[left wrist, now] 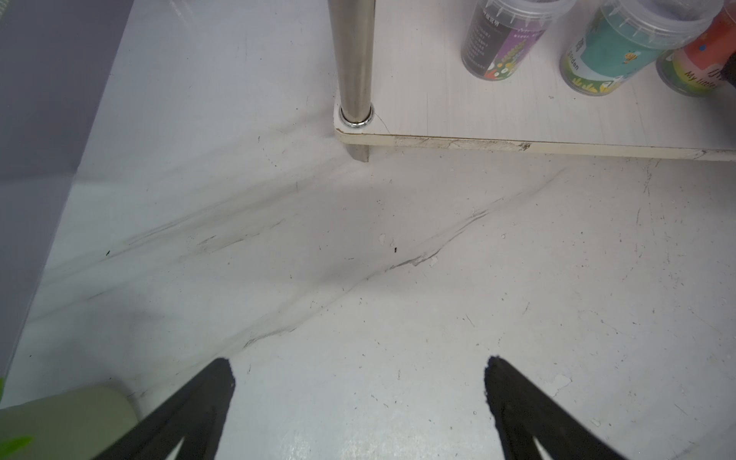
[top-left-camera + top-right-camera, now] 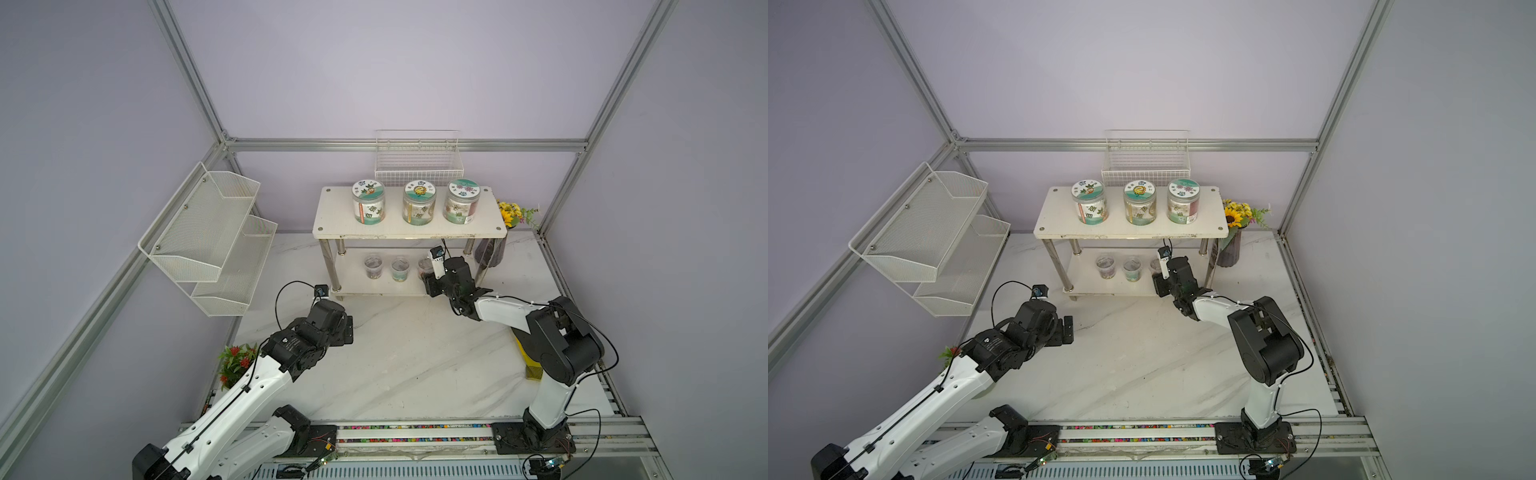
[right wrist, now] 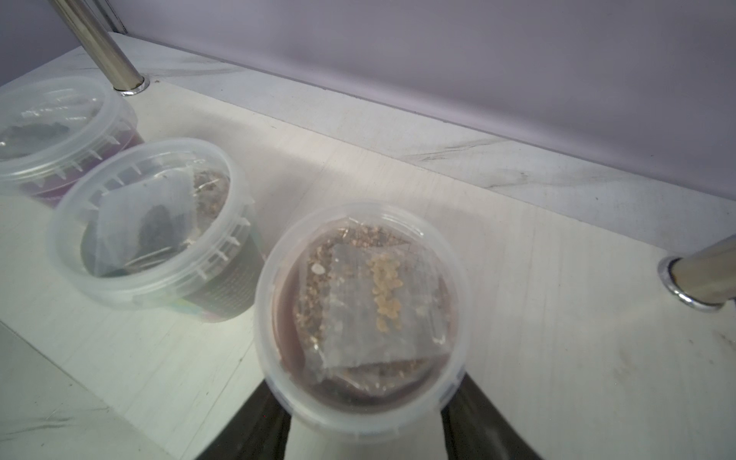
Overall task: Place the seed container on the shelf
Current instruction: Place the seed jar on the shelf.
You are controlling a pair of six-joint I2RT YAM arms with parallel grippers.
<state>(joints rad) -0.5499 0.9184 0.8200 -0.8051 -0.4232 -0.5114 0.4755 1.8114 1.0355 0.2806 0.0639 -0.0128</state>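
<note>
Two arms are in view, and only the right one is engaged. The right gripper (image 3: 368, 418) is opening around the seed container (image 3: 364, 314), with its fingers on either side of the tub's body below the lid rim. We judge that this side grip is used because the upper board leaves no room to approach from above.

The container is inside the shelf (image 2: 336, 216), on the lower tier (image 3: 557, 302). It sits at the right end of a row, just beside two similar clear tubs (image 3: 155, 223) to its left. It is upright, with the lid level. Its base is resting on the board.

Three tall jars (image 2: 419, 203) occupy the far part of the upper tier. The lower tier has free space to the right of the row, which we take as the reason for placing the container there.

The left gripper (image 1: 358, 361) is released, with its jaws spread wide and nothing between them. It hangs over the table (image 1: 438, 278) on the near-left side of the shelf, short of the near-left leg (image 1: 354, 59). We judge this to be a standby position that keeps the shelf opening clear for the right arm.

We consider the placement nearly complete. What remains is to finish opening the jaws and withdraw toward the near side without pushing the neighbouring tub.
</note>
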